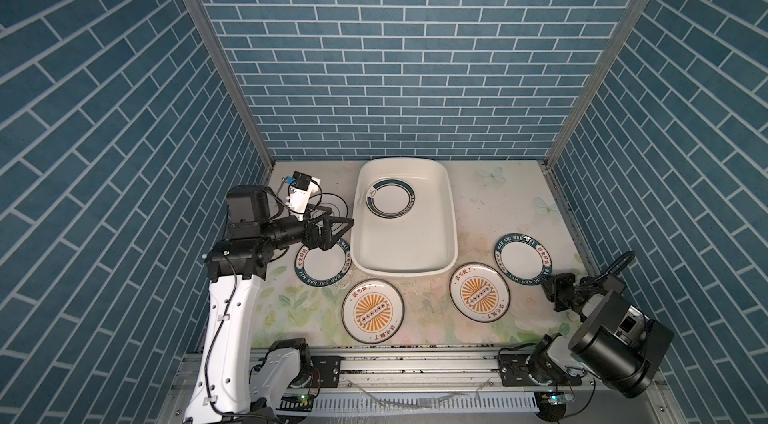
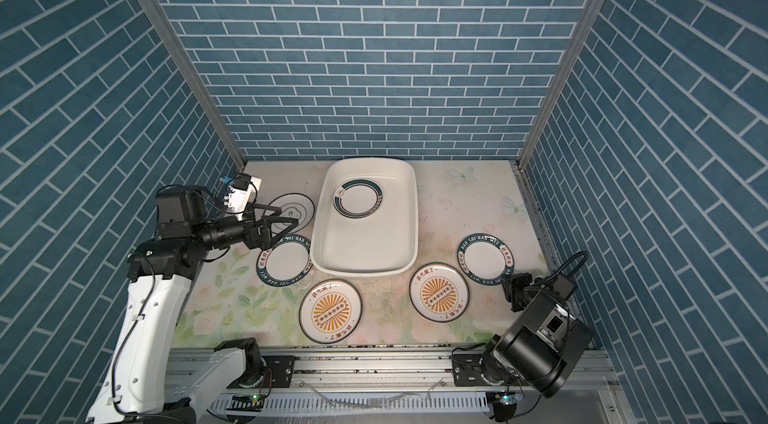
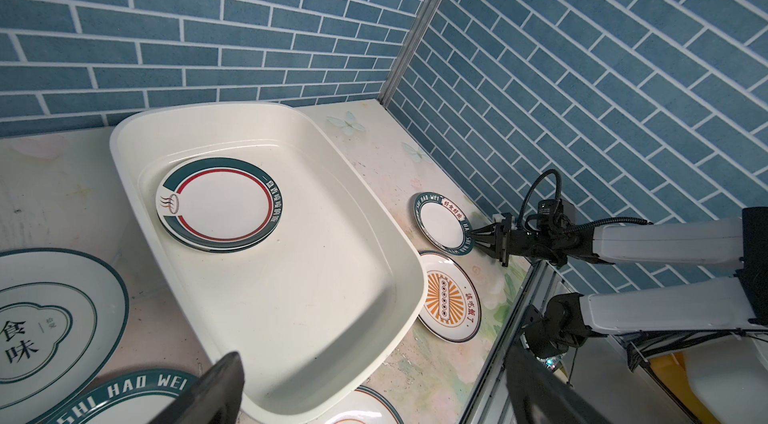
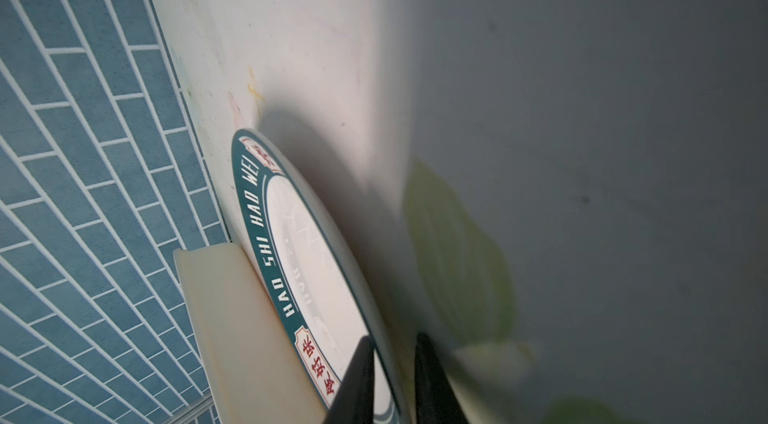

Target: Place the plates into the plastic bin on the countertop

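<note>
Staged kitchen booth: blue tile-print walls (image 1: 399,47), aluminium frame (image 1: 220,60).

The green-rimmed plate (image 4: 316,272) reads "HAO SHI HAO WEI"; the ringed plate (image 3: 50,313) bears "食味"; the sunburst plate (image 3: 451,297) shows "该吃饭了".

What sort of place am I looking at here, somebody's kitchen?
Probably a mock kitchen built for robot trials: blue brick-pattern walls box in a flowered countertop with plates and a plastic bin, and two robot arms stand on a metal rail.
</note>
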### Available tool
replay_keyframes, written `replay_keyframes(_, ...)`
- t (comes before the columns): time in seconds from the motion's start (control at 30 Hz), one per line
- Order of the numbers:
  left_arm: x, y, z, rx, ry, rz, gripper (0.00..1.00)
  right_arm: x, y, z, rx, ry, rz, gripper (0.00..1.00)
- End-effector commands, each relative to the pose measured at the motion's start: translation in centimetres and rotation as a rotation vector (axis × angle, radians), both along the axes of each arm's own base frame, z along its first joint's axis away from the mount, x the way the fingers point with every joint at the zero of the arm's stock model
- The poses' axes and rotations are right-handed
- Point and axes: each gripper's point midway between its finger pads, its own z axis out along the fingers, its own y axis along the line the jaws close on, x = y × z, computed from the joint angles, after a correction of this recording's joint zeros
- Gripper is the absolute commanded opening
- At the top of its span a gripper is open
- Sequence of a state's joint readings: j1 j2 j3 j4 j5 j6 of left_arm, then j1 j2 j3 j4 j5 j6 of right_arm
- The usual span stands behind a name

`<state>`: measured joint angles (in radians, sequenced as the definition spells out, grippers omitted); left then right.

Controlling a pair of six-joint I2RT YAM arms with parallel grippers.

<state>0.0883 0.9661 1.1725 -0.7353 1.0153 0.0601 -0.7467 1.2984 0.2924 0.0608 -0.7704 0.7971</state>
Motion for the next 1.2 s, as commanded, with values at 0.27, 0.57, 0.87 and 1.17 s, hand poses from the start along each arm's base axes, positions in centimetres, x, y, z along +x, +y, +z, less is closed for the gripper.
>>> replay_keyframes(0.27,-0.1,-0.2,0.6,-0.008,-0.018,-0.015,0.99,0.8,-0.1,-1.0,0.064,0.0,-0.001,0.19)
replay_keyframes(0.57,-0.2,-0.2,0.6,-0.009,-0.016,-0.015,1.0,0.9,0.0,-1.6,0.079,-0.001,0.007,0.1)
replay_keyframes(0.87,-0.3,-0.2,0.7,-0.008,-0.02,-0.015,1.0,1.1,0.0,-1.6,0.079,-0.02,0.014,0.03)
replay_keyframes(1.17,-0.2,-0.2,0.8,-0.007,-0.024,-0.014,1.0,1.7,-0.1,-0.7,0.069,-0.072,0.032,0.0)
